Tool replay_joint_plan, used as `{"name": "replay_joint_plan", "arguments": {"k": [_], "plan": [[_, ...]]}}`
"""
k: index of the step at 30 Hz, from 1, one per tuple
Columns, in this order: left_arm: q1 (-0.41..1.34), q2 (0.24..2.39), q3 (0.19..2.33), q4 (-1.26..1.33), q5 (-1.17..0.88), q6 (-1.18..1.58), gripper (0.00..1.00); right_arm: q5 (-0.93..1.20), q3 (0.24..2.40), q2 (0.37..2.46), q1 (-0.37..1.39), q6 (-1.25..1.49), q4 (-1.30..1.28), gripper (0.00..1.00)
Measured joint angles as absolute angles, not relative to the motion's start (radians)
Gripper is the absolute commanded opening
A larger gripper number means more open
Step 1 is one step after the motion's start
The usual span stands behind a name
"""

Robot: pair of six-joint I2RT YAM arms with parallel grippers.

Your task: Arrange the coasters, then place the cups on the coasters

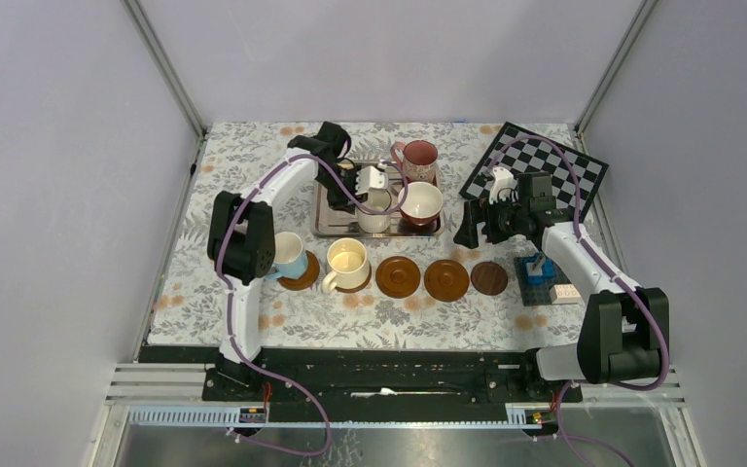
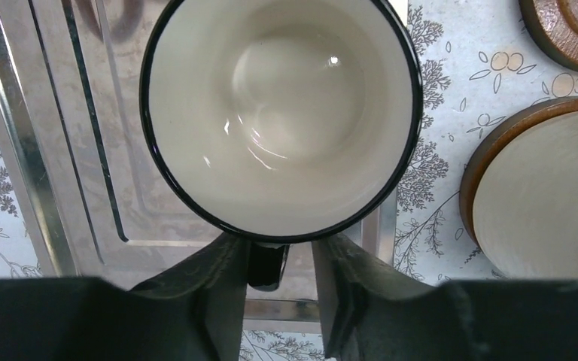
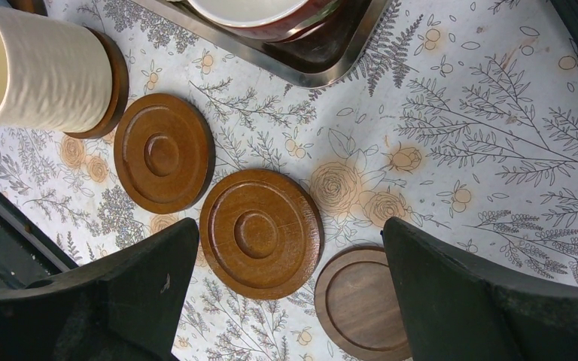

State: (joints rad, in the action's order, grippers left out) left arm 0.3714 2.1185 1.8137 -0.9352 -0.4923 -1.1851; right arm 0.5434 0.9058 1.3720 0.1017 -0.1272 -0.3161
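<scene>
Over the silver tray point(image 1: 326, 219), my left gripper point(image 1: 372, 183) point(image 2: 278, 252) straddles the handle point(image 2: 267, 265) of a white, dark-rimmed cup point(image 2: 282, 113) point(image 1: 375, 210). One finger touches the handle and a small gap shows at the other. A pink cup point(image 1: 418, 156) and a dark red cup point(image 1: 421, 202) point(image 3: 263, 15) also stand in the tray. The light blue cup point(image 1: 287, 255) and cream cup point(image 1: 347, 263) point(image 3: 38, 68) sit on coasters. Three bare coasters point(image 1: 398, 276) point(image 1: 446, 279) point(image 1: 489, 277) continue the row. My right gripper point(image 1: 469, 229) point(image 3: 287, 241) hangs open above them, holding nothing.
A chessboard point(image 1: 535, 165) lies at the back right. Blue toy bricks point(image 1: 540, 270) stand beside the darker coaster point(image 3: 361, 301). The tray's rim point(image 3: 331, 60) borders the coaster row point(image 3: 164, 153) on the far side.
</scene>
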Motion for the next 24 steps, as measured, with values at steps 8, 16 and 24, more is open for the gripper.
{"name": "replay_joint_plan", "arguments": {"k": [8, 16, 24], "plan": [[0.373, 2.110, 1.789, -0.910, -0.497, -1.164, 0.00, 0.543, 0.906, 1.372, 0.102, -0.127, -0.316, 1.00], [0.372, 2.047, 1.683, -0.795, -0.478, -1.008, 0.00, 0.543, 0.906, 1.372, 0.102, -0.127, -0.316, 1.00], [0.363, 1.986, 1.598, -0.690, -0.432, -0.766, 0.00, 0.543, 0.906, 1.372, 0.102, -0.127, -0.316, 1.00]]}}
